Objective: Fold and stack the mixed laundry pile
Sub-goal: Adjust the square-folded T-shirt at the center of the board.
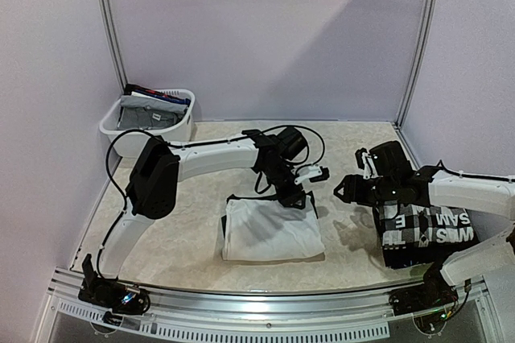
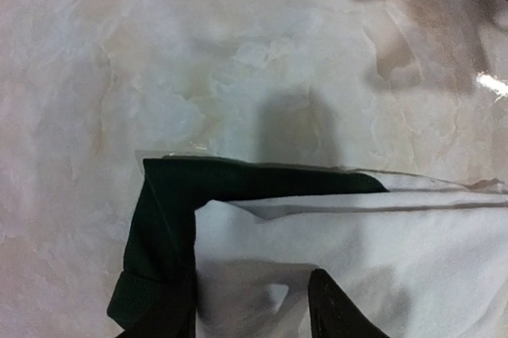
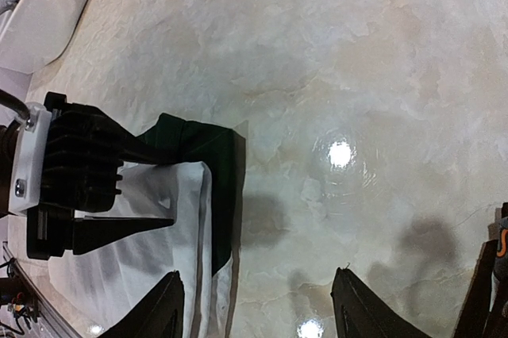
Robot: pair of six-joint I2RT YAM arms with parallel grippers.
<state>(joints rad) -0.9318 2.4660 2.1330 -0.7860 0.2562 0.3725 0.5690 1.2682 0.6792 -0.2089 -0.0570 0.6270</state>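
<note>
White cloth (image 1: 269, 234) limp, light; I'd pinch near its edge (image 2: 238, 181). Left pincer (image 3: 163, 187) parted there; right pincer (image 3: 262, 306) open, empty.

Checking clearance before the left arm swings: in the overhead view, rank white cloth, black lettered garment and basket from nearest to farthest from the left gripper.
1. White cloth, table centre, directly under the left gripper.
2. Black lettered garment, to the right, by the right arm.
3. Basket, back-left corner.
</note>
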